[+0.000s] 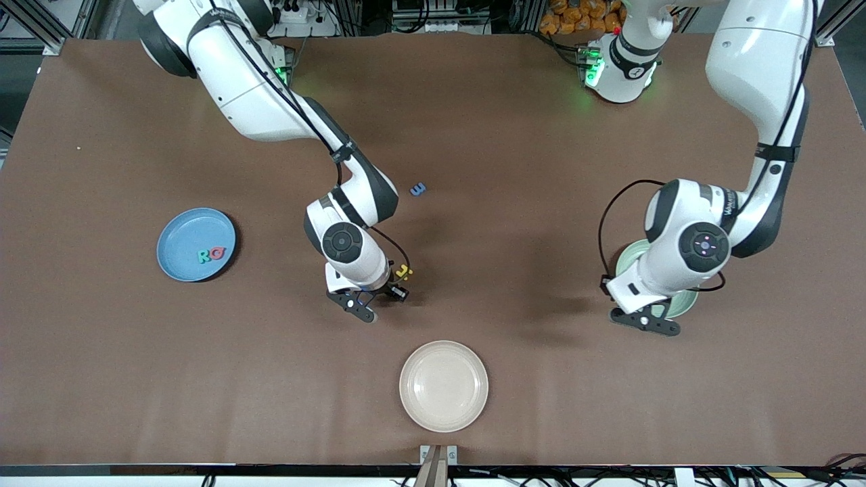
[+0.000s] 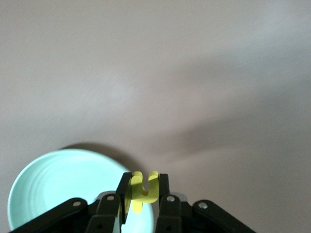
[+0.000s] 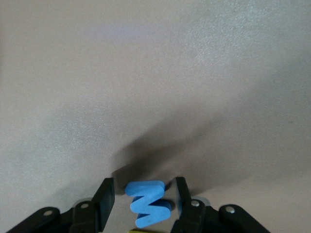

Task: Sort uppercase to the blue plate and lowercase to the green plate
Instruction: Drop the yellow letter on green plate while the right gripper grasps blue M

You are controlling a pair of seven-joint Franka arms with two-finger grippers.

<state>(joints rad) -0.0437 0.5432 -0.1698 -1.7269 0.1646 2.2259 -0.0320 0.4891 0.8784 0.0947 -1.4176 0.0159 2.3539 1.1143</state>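
Two white robot arms seen from above. The right arm enters at eleven o'clock and reaches down toward the middle. Its wrist points downward and the right gripper (image 1: pixel 362 306) sits low, its fingers parted on either side of a blue M (image 3: pixel 148 204). The left arm enters at one o'clock and folds at the elbow near three o'clock. The left gripper (image 1: pixel 646 325), at four o'clock, is clamped on a yellow lowercase letter (image 2: pixel 143 191).

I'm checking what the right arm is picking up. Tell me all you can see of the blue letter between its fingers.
The blue M is a small, flat, thick-cut piece that looks like matte foam, with a zigzag outline. It lies flat on the brown table, casting a dark shadow, between the right gripper's two black fingers, which flank it with a little gap each side.
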